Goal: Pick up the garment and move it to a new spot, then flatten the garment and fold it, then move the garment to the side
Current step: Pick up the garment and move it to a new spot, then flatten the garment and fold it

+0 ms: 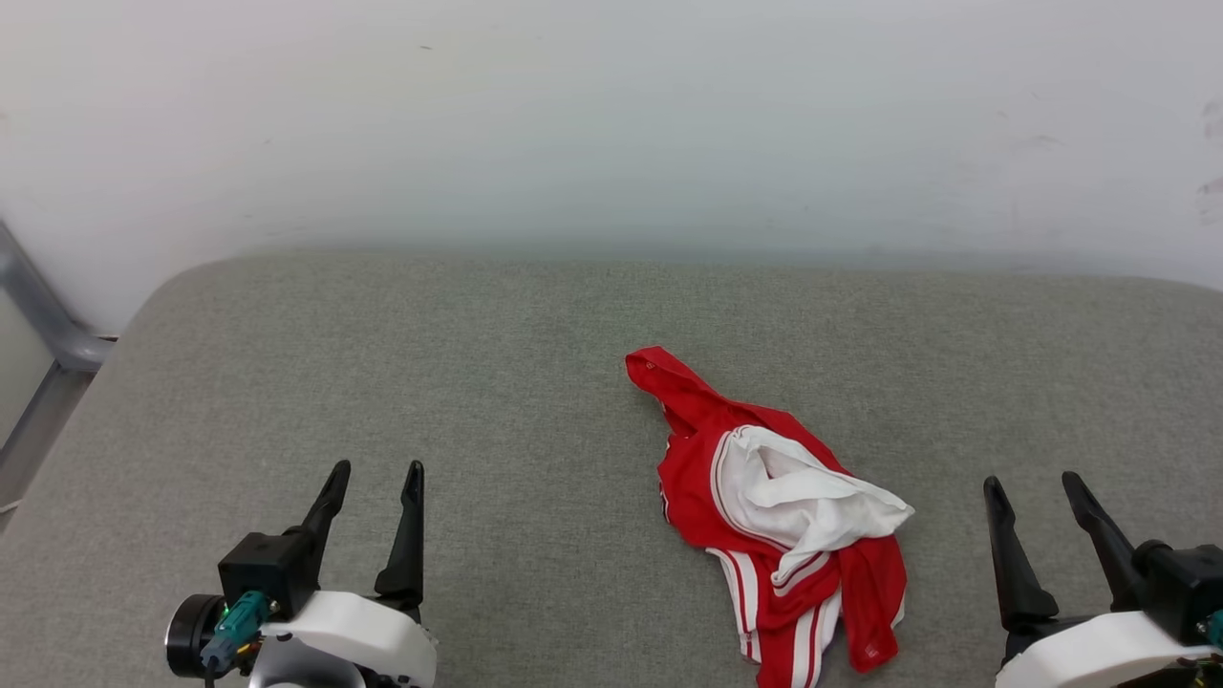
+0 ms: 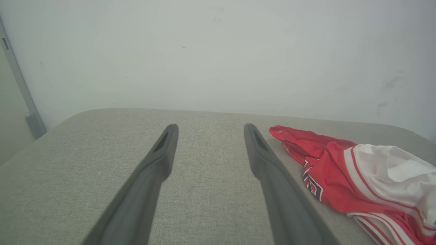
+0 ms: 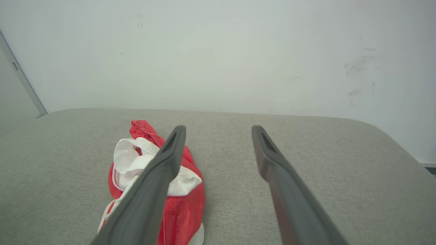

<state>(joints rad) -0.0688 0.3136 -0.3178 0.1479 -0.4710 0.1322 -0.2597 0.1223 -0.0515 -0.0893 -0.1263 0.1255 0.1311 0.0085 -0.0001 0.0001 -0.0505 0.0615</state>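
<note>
My left gripper (image 1: 375, 473) and right gripper (image 1: 1032, 483) are nearest, both with fingers spread apart and empty. Between them, closer to my right, the red-and-white shirt (image 1: 774, 497) lies crumpled on the grey cushion (image 1: 382, 334). Beyond it is a white wall (image 1: 611, 115).

No legible text, number or brand. Sole marking: a dark-and-white outlined emblem (image 2: 311, 182) on the red cloth of the garment (image 2: 337, 170), just right of the right-hand finger (image 2: 269, 170) of the left gripper (image 2: 209, 131); creased, characters cannot be made out.
</note>
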